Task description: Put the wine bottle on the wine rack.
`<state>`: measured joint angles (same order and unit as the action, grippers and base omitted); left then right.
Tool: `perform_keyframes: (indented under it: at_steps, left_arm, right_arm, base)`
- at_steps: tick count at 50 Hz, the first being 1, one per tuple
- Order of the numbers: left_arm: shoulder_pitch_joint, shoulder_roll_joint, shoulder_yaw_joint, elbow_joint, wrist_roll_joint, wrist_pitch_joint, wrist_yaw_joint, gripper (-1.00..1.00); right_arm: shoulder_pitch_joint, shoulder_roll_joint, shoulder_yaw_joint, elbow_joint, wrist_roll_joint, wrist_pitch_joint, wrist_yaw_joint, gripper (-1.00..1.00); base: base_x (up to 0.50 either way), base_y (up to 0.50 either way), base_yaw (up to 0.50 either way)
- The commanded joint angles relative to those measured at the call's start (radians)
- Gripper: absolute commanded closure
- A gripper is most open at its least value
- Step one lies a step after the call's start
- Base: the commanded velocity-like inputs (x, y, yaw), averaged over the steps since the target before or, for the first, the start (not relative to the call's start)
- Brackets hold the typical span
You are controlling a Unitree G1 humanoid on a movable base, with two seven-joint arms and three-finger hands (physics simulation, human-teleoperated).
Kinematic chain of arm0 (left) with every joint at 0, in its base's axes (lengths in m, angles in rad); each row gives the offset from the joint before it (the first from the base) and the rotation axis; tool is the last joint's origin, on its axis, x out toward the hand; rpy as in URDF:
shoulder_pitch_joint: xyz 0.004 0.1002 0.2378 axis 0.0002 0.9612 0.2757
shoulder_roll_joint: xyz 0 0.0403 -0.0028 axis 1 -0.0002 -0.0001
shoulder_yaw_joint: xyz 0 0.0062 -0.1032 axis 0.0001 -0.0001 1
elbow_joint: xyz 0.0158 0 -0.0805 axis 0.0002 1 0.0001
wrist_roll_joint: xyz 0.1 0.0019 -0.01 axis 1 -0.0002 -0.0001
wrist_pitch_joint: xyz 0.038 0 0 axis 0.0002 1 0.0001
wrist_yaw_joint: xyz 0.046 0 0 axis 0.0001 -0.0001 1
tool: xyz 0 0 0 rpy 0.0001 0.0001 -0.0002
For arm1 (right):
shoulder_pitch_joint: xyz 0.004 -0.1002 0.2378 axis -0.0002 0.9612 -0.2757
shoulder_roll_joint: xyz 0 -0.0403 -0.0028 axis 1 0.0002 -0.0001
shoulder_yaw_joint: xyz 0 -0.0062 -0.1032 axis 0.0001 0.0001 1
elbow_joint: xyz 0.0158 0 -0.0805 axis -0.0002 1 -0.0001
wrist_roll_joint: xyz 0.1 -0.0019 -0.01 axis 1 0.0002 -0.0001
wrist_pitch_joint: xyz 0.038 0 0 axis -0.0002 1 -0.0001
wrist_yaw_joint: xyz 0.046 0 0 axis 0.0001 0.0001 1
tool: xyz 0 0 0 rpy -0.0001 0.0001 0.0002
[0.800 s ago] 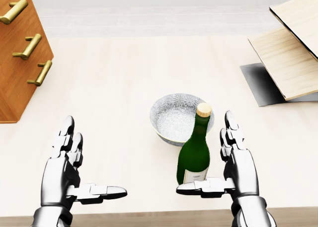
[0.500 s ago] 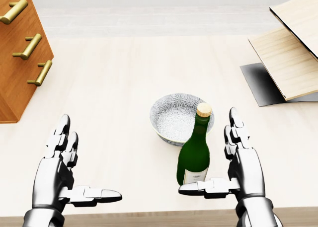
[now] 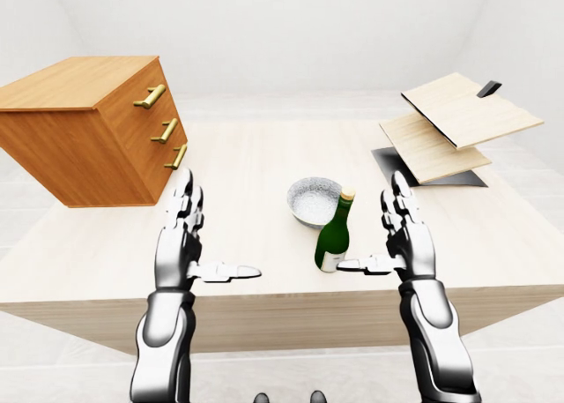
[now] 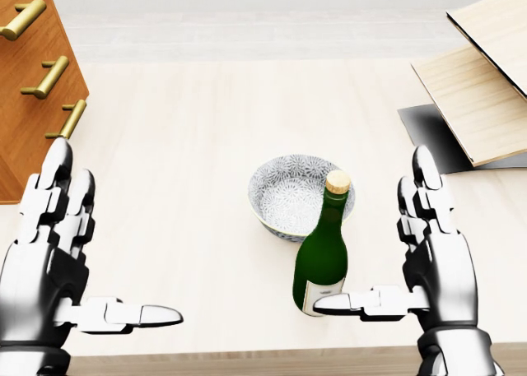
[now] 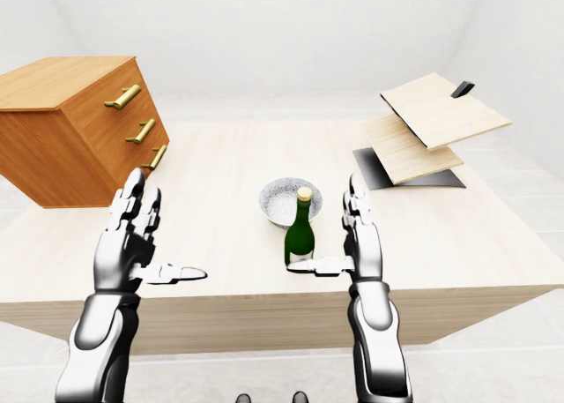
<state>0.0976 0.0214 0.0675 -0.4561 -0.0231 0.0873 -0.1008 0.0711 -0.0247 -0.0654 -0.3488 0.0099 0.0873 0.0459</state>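
Observation:
A green wine bottle (image 4: 323, 257) with a cork-coloured top stands upright on the pale wooden table (image 4: 206, 129), just below a bowl. The wine rack (image 4: 478, 96), made of slanted light wood boards on a dark base, sits at the table's upper right; it also shows in the left-eye view (image 3: 449, 125). My right hand (image 4: 383, 248) is open just right of the bottle, fingers (image 4: 428, 203) pointing up, thumb reaching across the bottle's base. My left hand (image 4: 115, 240) is open and empty at the lower left, well apart from the bottle.
A patterned bowl (image 4: 280, 197) sits right above the bottle in the head view. A wooden drawer chest (image 3: 88, 125) with brass handles stands tilted at the table's left. The table's near edge (image 3: 291, 302) runs just below my hands.

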Motion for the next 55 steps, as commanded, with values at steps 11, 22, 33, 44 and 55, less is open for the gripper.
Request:
perform_keyframes:
  at_steps: [11, 22, 33, 44, 55]
  left_arm:
    - [0.001, -0.012, 0.011, -0.145, -0.029, 0.0, -0.003, -1.0]
    - [-0.002, -0.011, -0.008, -0.125, -0.033, 0.0, 0.007, -1.0]
    - [0.018, -0.012, -0.009, -0.111, -0.037, 0.0, 0.007, -1.0]
    - [0.03, -0.014, -0.011, -0.088, -0.037, 0.0, 0.008, -1.0]
    - [0.037, -0.013, -0.009, -0.068, -0.041, 0.0, 0.003, -1.0]
  right_arm:
    - [0.019, 0.005, -0.023, -0.044, 0.026, 0.0, 0.029, -1.0]
    - [0.027, 0.006, -0.017, -0.039, 0.045, 0.0, 0.05, -1.0]
    - [0.043, 0.013, -0.001, -0.004, 0.042, 0.0, 0.06, -1.0]
    - [0.047, 0.011, -0.008, 0.009, 0.054, 0.0, 0.06, -1.0]
    - [0.049, 0.01, -0.059, 0.003, 0.103, 0.0, 0.047, -1.0]
  base:
    - [-0.24, -0.09, 0.0]
    - [-0.34, -0.11, 0.0]
    - [0.0, 0.0, 0.15]
    - [0.0, 0.0, 0.5]
    - [0.01, -0.03, 0.14]
